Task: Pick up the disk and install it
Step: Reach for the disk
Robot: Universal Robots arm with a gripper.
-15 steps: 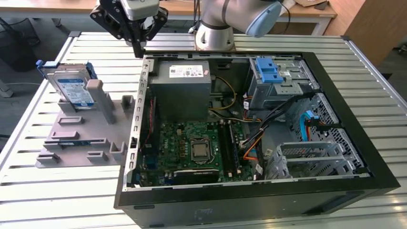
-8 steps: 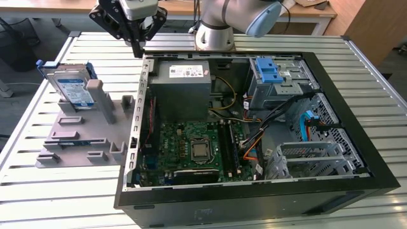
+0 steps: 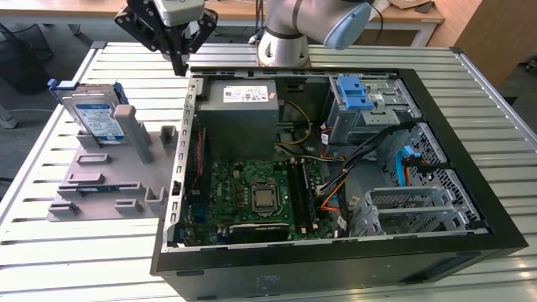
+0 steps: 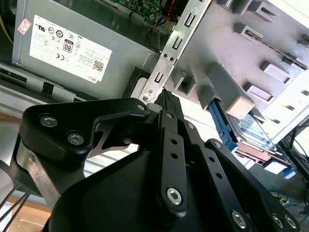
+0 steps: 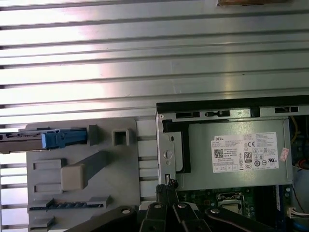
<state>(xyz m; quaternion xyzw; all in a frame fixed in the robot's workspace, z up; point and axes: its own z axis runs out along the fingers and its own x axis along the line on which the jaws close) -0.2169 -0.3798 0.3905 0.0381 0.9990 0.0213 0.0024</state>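
Note:
The disk (image 3: 90, 117) is a silver drive with a white and blue label and a blue frame. It stands on edge in a slot of the grey holder plate (image 3: 97, 192), at the exterior view's left beside the open computer case (image 3: 470, 189). My gripper (image 3: 178, 65) hangs above the table near the case's back left corner, to the right of and behind the disk, apart from it. Its fingers are shut with nothing between them. The second wrist view shows the shut fingertips (image 4: 166, 96) over the case rim and the disk (image 4: 251, 129) behind a grey post. Seen edge-on, the disk (image 5: 29, 140) sits in the first wrist view.
Inside the case are a grey power supply (image 3: 243, 108) with a white sticker, a green motherboard (image 3: 260, 189), cables, and a metal bay with a blue latch (image 3: 353, 93). The holder plate carries several upright grey posts (image 3: 134, 132). The slatted metal table (image 3: 67, 251) runs under everything.

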